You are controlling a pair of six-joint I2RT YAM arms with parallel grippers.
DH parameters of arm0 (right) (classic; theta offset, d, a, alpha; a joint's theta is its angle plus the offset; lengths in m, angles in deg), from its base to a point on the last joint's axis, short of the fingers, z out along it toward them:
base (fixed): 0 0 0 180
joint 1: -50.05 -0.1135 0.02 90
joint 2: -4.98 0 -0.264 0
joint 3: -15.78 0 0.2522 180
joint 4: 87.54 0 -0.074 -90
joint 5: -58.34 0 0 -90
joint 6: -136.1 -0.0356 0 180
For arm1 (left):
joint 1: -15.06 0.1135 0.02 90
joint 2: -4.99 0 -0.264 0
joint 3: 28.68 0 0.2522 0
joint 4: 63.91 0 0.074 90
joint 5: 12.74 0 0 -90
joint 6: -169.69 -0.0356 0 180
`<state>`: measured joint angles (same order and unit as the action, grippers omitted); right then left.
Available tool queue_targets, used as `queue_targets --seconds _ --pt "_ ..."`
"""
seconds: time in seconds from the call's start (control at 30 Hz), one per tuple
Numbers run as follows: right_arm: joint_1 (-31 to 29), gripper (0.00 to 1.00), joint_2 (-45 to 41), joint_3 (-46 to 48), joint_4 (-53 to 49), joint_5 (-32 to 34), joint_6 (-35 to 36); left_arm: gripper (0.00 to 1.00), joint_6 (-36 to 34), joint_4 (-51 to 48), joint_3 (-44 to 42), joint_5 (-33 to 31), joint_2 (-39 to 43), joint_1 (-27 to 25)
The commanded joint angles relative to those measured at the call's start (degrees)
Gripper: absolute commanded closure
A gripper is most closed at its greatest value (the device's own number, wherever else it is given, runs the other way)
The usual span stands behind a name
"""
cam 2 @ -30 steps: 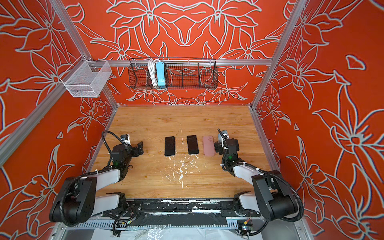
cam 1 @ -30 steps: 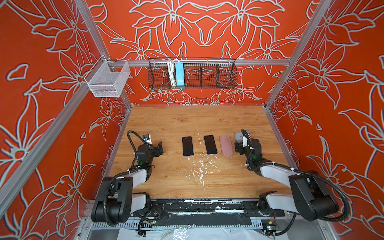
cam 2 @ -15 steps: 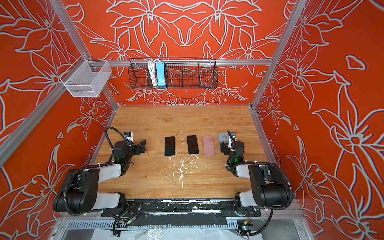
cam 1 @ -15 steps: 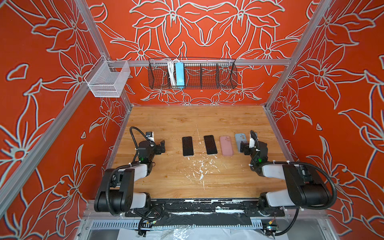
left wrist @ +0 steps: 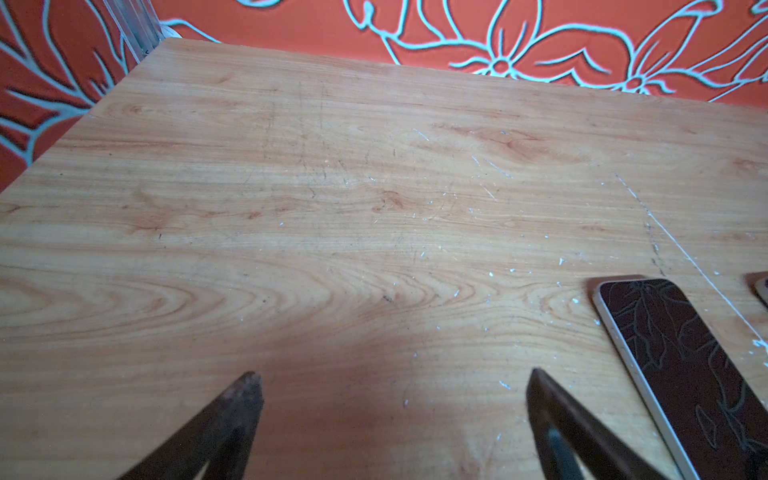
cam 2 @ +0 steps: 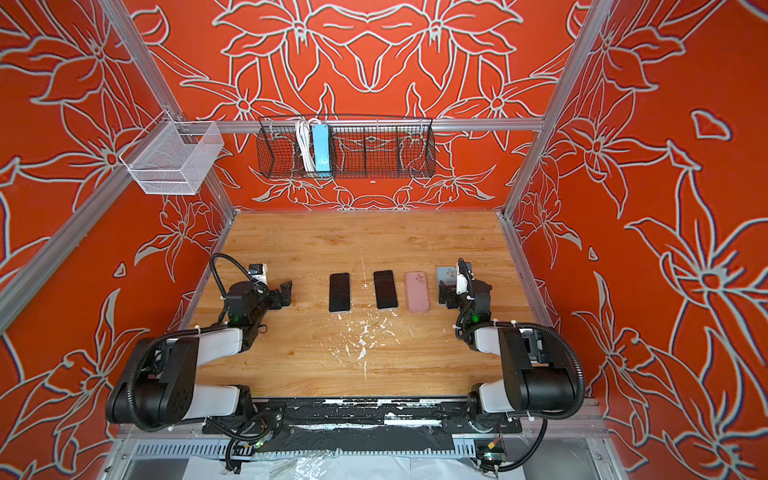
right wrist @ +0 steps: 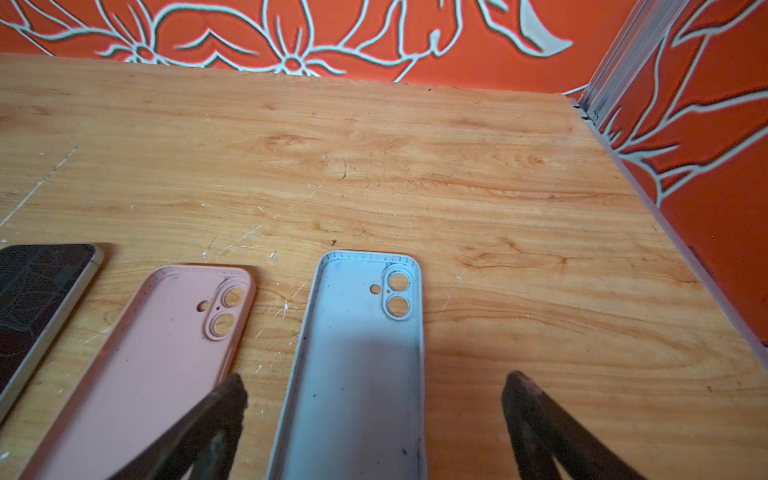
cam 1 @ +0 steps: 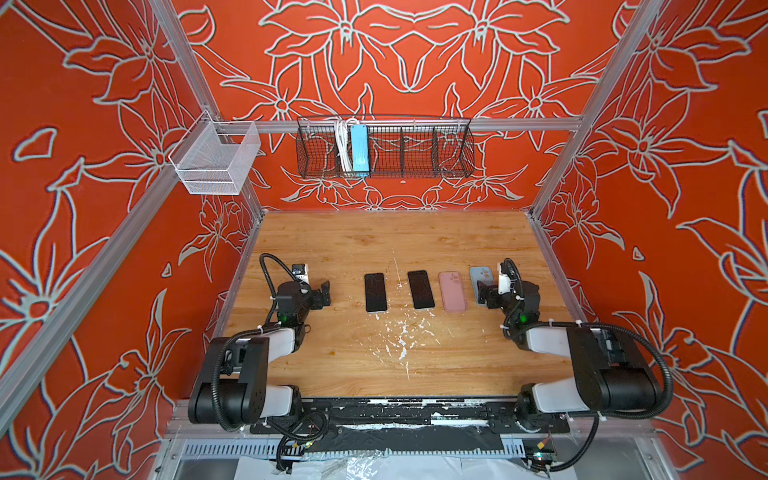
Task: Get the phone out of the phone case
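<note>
Empty pink case (cam 1: 452, 291): marker. One phone (cam 1: 420, 289) lay just left of it, second phone (cam 1: 375, 292) beyond, both apparently bare. Empty blue case (right wrist: 361, 353) lay just right, beneath right gripper (right wrist: 374, 386), spread wide, holding nothing; left gripper (left wrist: 390, 386) likewise, far left, clear

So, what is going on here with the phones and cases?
Nothing is being held. The left phone and the second phone lie bare on the table, with the pink case and the blue case empty beside them. The left pincer is open over bare wood; the right pincer is open over the blue case.
</note>
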<state>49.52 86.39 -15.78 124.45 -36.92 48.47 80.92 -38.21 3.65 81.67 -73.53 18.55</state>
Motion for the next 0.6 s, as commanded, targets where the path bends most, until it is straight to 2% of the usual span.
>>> queue_targets --seconds 0.0,0.13,0.57 --pt "0.07 0.03 -0.77 0.22 1.09 -1.51 0.97 0.03 -0.97 0.12 0.67 0.69 -0.48 0.42" --pt "-0.08 0.03 -1.01 0.33 0.92 0.56 0.47 0.03 -0.91 0.12 0.60 0.67 -0.43 0.38" --pt "0.01 0.03 -0.81 -0.30 0.12 0.58 0.18 0.03 -0.88 -0.01 0.81 0.52 -0.63 0.41"
